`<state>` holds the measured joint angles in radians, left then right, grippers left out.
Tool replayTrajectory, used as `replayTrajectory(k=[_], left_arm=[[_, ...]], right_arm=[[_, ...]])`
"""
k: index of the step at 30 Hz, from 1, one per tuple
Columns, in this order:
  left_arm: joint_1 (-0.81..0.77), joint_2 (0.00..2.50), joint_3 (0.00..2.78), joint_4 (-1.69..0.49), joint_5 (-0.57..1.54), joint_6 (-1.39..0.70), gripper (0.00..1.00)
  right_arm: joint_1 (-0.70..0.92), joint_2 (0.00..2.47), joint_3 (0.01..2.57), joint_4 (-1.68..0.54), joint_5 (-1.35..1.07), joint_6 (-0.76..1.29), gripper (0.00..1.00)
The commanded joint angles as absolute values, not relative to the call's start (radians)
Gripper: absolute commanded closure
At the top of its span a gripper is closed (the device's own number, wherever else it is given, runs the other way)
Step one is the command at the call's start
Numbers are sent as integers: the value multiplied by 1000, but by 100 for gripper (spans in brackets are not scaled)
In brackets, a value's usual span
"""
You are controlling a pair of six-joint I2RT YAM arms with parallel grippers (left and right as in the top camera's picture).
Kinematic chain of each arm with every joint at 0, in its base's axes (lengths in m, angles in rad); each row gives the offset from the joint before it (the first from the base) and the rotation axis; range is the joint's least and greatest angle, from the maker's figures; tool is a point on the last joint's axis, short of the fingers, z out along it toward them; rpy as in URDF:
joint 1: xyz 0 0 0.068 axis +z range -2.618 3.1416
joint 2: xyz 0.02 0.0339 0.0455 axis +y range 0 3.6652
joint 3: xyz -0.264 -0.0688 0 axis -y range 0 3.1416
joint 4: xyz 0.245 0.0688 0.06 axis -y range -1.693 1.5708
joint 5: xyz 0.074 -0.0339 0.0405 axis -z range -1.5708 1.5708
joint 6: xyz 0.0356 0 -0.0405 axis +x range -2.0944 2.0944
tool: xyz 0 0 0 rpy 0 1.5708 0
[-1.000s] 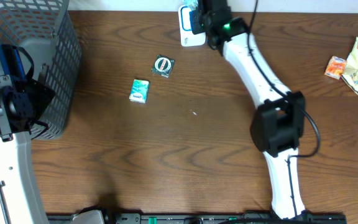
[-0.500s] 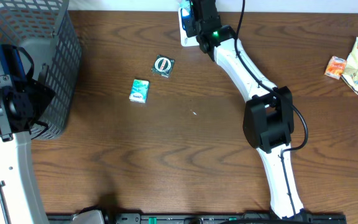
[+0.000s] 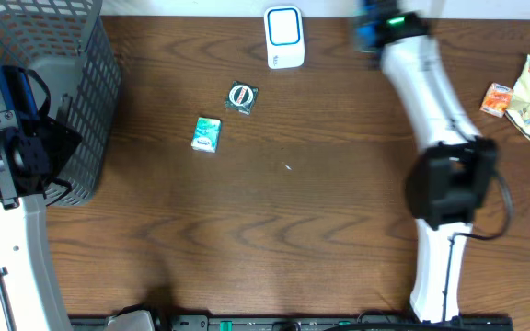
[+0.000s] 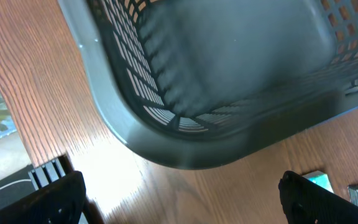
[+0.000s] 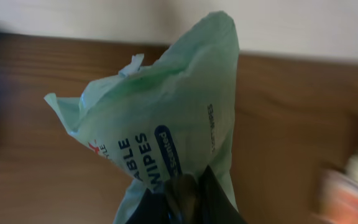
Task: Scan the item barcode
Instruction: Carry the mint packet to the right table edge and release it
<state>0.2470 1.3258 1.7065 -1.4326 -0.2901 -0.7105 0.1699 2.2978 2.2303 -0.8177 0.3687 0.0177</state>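
Note:
A pale green wipes packet with blue lettering fills the right wrist view, pinched at its lower end by my right gripper, which is shut on it. Overhead, that gripper is a blur at the table's far edge, right of the white barcode scanner; the packet itself cannot be made out there. My left gripper stands wide open and holds nothing, high over the wood beside the grey basket.
A teal packet and a round foil-wrapped item lie left of centre. Snack packets sit at the far right edge. The mesh basket fills the back left corner.
My right arm has swung to the right, carrying the wipes packet off the scanner to a spot right of it. The left arm has not moved.

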Motion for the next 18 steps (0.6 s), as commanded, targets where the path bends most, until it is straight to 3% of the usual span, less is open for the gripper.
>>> replayTrajectory(k=[1,10,11,13,18], left_arm=[[252,1319,1705,-1435,-300,-719,3],[252,1319,1705,-1435,-300,-719,2],[252,1319,1705,-1435,-300,-719,2],[252,1319,1705,-1435,-300,-719,2],[252,1319,1705,-1435,-300,-720,2]], right_arm=[[48,2254,2243,-944,481,25,98],[-187,2276,2214,-1106,457,59,98],[-205,2276,2211,-1112,428,60,83],[-237,2276,2204,-1120,350,67,38],[-281,2276,2184,-1135,155,67,11]])
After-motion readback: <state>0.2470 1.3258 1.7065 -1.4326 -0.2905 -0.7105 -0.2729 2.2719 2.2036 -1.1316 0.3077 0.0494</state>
